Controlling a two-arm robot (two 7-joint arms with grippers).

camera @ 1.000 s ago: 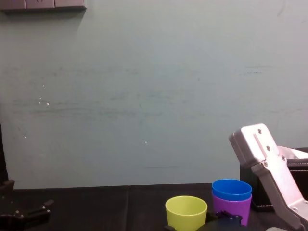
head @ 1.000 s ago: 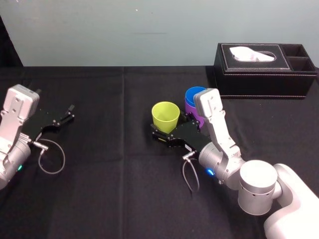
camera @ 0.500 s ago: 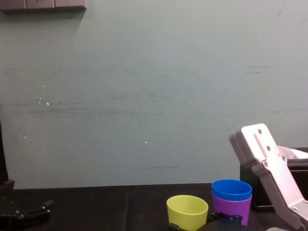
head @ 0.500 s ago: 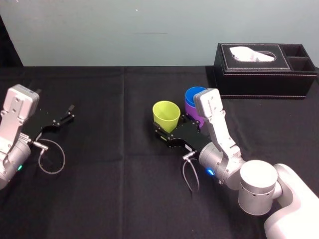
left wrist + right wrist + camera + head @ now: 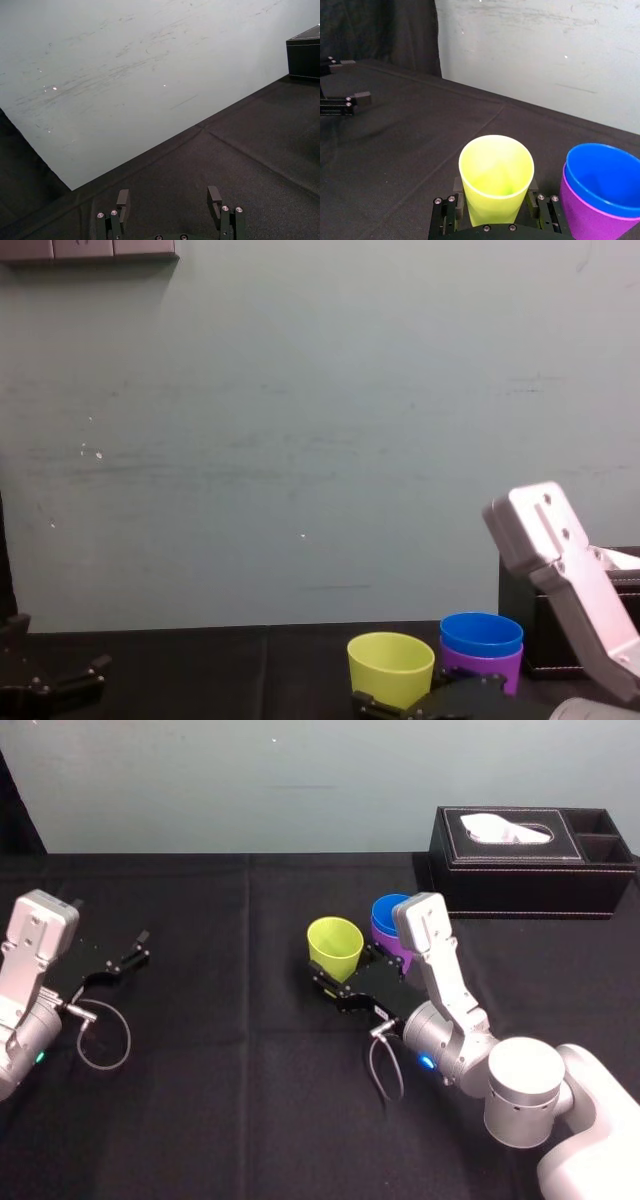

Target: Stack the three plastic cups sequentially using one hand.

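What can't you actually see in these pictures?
- Base of the yellow-green cup: covered by the right gripper holding it, in the right wrist and chest views.
- Inside of the purple cup: hidden by the blue cup nested in it.
- Left gripper, parked open at left: cut off by the chest view's bottom edge.

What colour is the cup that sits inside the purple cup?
That cup is blue; the right wrist view shows it best.

You get soft, even light from above: the pale wall (image 5: 300,390) is bright and flat, while the black bench (image 5: 200,1120) swallows nearly every shadow. A mild sheen lies on the grey arm housing (image 5: 428,935), and the yellow-green cup (image 5: 496,175) shows vivid and evenly lit.
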